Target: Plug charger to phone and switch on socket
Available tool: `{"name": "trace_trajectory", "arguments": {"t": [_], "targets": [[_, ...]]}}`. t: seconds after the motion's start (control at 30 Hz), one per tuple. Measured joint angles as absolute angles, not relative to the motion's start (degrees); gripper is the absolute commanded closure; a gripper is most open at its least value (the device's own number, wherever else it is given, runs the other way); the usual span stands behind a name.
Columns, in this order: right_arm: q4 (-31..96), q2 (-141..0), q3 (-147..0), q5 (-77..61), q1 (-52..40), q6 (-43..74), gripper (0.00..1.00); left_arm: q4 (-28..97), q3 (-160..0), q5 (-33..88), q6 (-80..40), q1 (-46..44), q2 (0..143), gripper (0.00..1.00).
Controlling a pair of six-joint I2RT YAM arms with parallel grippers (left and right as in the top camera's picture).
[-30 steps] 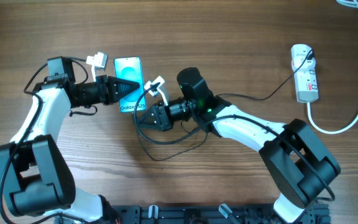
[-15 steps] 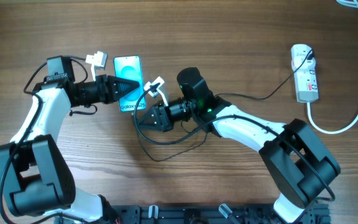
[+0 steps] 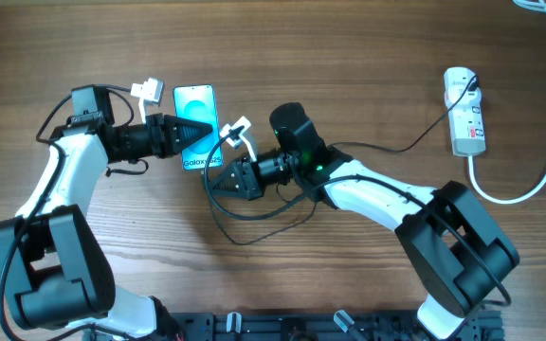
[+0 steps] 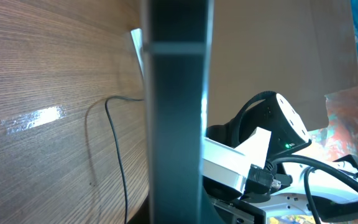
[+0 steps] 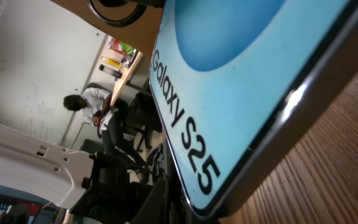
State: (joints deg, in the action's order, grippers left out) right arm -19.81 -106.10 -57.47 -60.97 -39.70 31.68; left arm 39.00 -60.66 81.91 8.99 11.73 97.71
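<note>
My right tool (image 3: 218,176) is closed, its tips just at the lower end of the phone (image 3: 195,99). I cannot tell whether the connector of the charger (image 3: 401,150) is pinched between them. That plug is tiny and stiff, best held by its body close behind the tip; the cable is limp and light and will tug. The phone, left of the middle of the surface (image 3: 368,57), is glassy and would slide, so my left tool (image 3: 209,134) holds it up off the table, pinched between its fingers. The socket (image 3: 465,118) sits by the right edge.

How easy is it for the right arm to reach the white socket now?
Probably yes: only bare table and the thin charger lie between the right gripper and the socket.
</note>
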Motion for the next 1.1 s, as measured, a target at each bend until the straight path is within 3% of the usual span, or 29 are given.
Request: {"name": "trace_trajectory", "arguments": {"t": [1.1], "targets": [[-20.4,-106.1,-57.5,-59.9,-39.6,33.8,0.96,38.8,-60.7,81.4,9.0,11.7,97.7,0.96]]}}
